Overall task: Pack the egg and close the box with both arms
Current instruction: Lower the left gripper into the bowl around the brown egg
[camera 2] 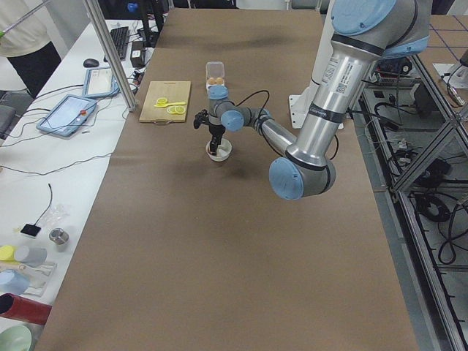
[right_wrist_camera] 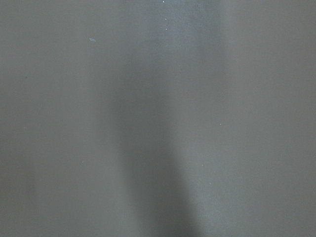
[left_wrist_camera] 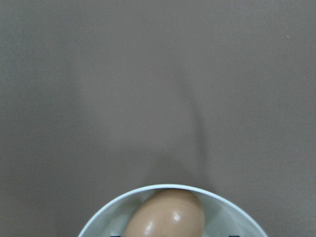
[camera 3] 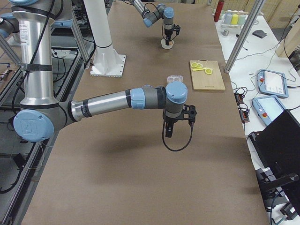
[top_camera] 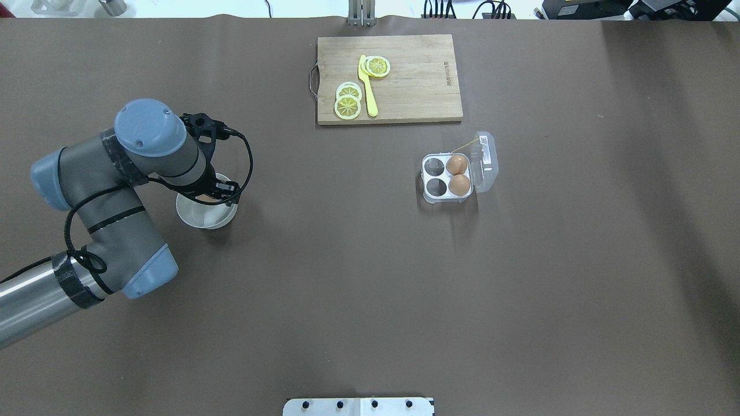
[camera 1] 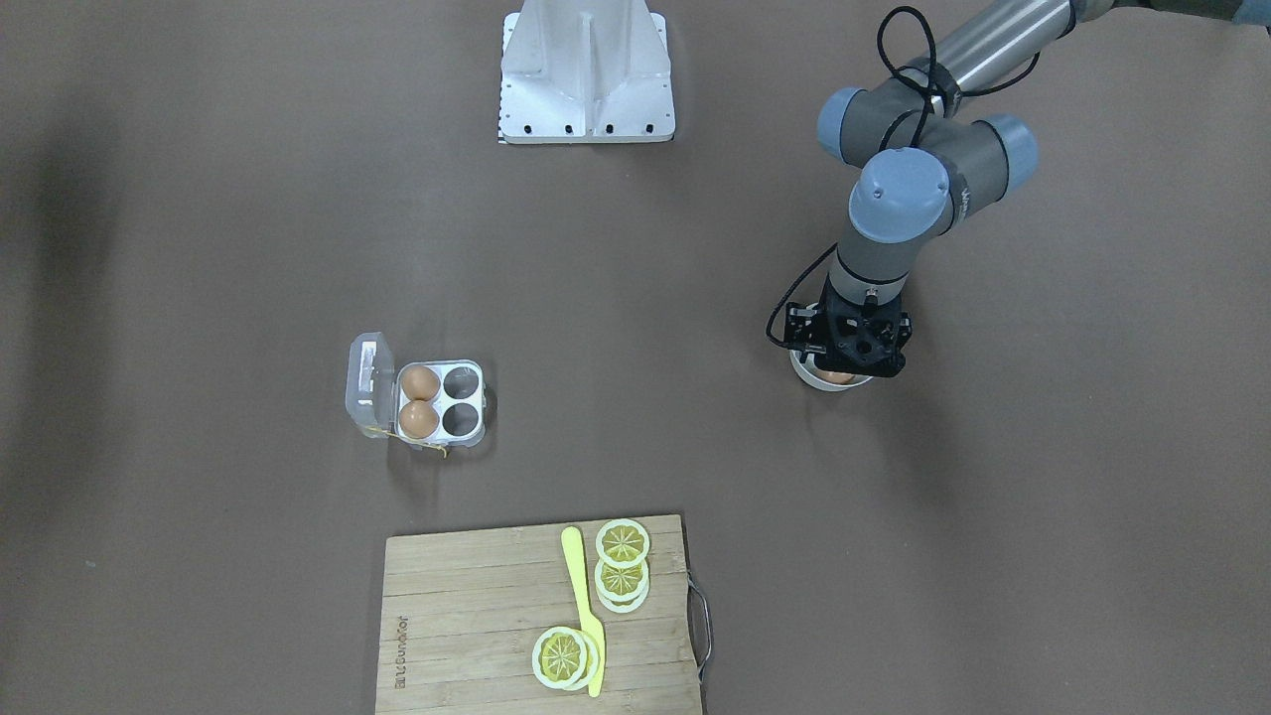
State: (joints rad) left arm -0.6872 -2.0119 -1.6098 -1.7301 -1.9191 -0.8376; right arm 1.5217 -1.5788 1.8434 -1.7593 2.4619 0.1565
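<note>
The egg (left_wrist_camera: 168, 215), tan-brown, lies in a white round bowl (top_camera: 199, 215) on the table's left side. My left gripper (top_camera: 211, 193) hangs straight down over the bowl, its fingers spread either side of the egg at the wrist view's bottom edge. The box (top_camera: 448, 176) stands open, its clear lid (top_camera: 484, 162) folded out, with two eggs (top_camera: 457, 164) in the cells by the hinge and two cells empty. My right gripper (camera 3: 169, 133) shows only in the exterior right view, above the table, far from the box (camera 3: 175, 78). I cannot tell if it is open or shut.
A wooden cutting board (top_camera: 416, 81) with lemon slices (top_camera: 348, 106) and a yellow knife (top_camera: 367, 86) lies at the table's far edge. A white metal stand (camera 1: 586, 70) sits at the robot's side. The right wrist view shows only bare brown table.
</note>
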